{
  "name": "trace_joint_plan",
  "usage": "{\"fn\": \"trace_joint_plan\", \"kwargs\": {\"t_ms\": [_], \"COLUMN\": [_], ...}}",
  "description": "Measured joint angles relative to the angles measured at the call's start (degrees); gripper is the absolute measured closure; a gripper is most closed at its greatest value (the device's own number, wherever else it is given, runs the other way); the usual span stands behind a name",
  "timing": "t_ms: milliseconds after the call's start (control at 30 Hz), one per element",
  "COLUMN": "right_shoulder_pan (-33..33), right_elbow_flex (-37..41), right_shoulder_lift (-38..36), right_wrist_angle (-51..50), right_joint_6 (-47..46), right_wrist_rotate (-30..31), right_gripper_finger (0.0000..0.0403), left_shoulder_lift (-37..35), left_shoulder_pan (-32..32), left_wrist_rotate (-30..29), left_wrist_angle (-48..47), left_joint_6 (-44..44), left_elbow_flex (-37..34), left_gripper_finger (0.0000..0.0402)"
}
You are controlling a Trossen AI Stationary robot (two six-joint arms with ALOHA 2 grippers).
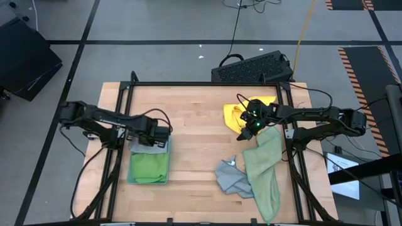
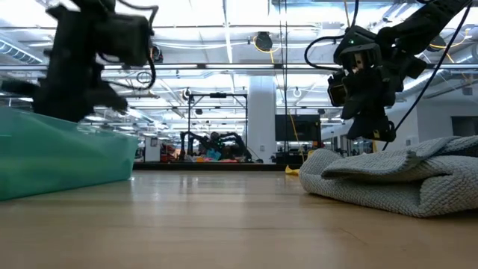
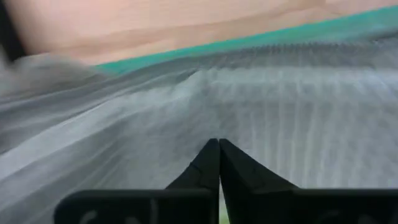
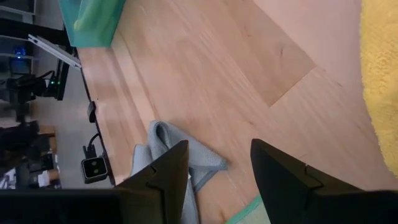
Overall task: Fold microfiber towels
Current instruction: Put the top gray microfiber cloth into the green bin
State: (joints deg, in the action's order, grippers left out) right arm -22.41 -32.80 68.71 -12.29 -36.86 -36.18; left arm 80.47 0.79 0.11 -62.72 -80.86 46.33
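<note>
The desk [image 1: 195, 119] is pale wood, smooth with a matt sheen. The towels are soft, nubbly cloth: grey towel [image 1: 231, 177], sage towel [image 1: 264, 169], yellow towel [image 1: 235, 115]. End effector fingers [image 4: 283, 177] are matt black plastic.

Grey tiled floor [image 1: 163, 25] with dark seams, black ribbed case [image 1: 251, 68] at upper centre, orange-and-black hazard striping [image 1: 361, 63] at right, light wooden bench [image 1: 195, 125], white pillar [image 2: 261, 119] under bright ceiling strip lights [image 2: 224, 30]

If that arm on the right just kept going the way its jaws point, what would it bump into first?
Probably the crumpled grey towel, which lies straight ahead between the right gripper's open jaws; depth is hard to judge, so bare table could come first.
</note>
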Motion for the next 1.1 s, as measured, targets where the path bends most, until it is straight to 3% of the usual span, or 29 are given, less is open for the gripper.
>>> {"fn": "trace_joint_plan", "kwargs": {"t_ms": [200,333,533,767,867,1000,1100], "right_shoulder_pan": [0.0,0.0,0.0,0.0,0.0,0.0,0.0], "right_elbow_flex": [0.0,0.0,0.0,0.0,0.0,0.0,0.0], "right_shoulder_lift": [0.0,0.0,0.0,0.0,0.0,0.0,0.0], "right_wrist_angle": [-0.1,-0.1,0.1,-0.1,0.0,0.0,0.0], "right_joint_6": [-0.2,-0.2,0.3,0.6,0.8,1.7,2.0], "right_wrist_rotate": [-0.2,-0.4,-0.7,-0.8,-1.1,-1.2,-1.1], "right_gripper_finger": [0.0239,0.0239,0.0239,0.0239,0.0239,0.0239,0.0239], "left_shoulder_lift": [3.0,3.0,-1.7,-3.8,-3.8,-3.8,-3.7], "left_shoulder_pan": [-1.8,-3.0,-4.8,-4.4,-3.5,-2.7,-2.7], "left_wrist_rotate": [-2.6,-4.4,-3.3,-2.4,-2.3,-3.1,-2.3], "left_wrist_angle": [19.0,21.4,13.5,-7.9,-15.2,-15.0,-9.1], "left_joint_6": [-1.1,-1.7,1.7,3.8,3.4,3.1,3.5], "left_elbow_flex": [-4.5,-4.3,0.4,10.9,12.0,8.9,4.6], "left_gripper_finger": [0.0372,0.0372,0.0371,0.0371,0.0371,0.0371,0.0371]}}
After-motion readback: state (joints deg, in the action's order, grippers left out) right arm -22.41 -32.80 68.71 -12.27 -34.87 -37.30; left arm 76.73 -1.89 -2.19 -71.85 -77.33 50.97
